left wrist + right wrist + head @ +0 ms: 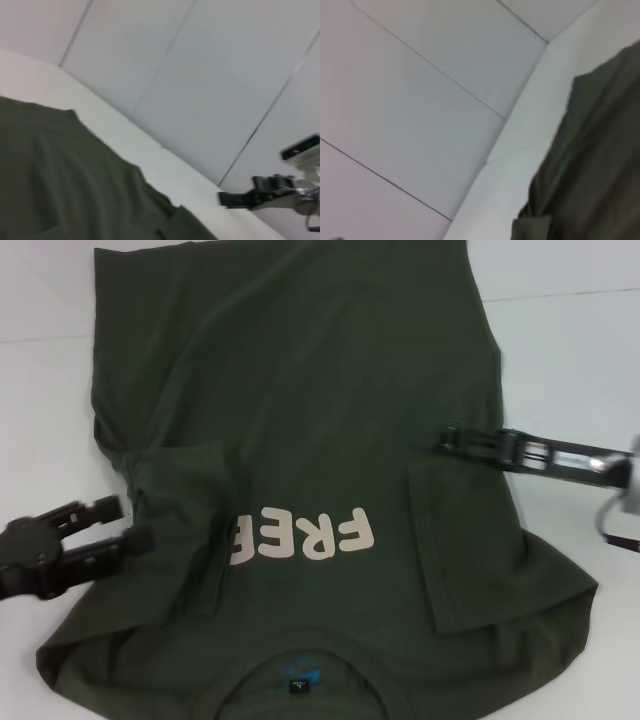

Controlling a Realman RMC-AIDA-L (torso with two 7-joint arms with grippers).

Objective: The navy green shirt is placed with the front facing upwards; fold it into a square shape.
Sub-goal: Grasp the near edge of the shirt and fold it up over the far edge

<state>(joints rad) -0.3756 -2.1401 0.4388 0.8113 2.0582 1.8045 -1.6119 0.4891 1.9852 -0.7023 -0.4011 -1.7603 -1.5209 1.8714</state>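
The navy green shirt (310,430) lies spread on the white table, front up, with pale "FREE" letters (303,535) on the chest and the collar (300,680) nearest me. Both sleeves are folded inward onto the body, the left sleeve (185,510) and the right sleeve (465,540). My left gripper (135,523) is open at the shirt's left edge, its lower fingertip above the folded sleeve. My right gripper (445,438) reaches in from the right, low over the cloth just beyond the right sleeve's fold. The left wrist view shows the shirt (75,190) and the right gripper (240,199) farther off.
White table (570,360) surrounds the shirt on the left and right. Pale panelled walls (420,100) stand behind the table in both wrist views. The shirt's hem (280,255) reaches the far part of the table.
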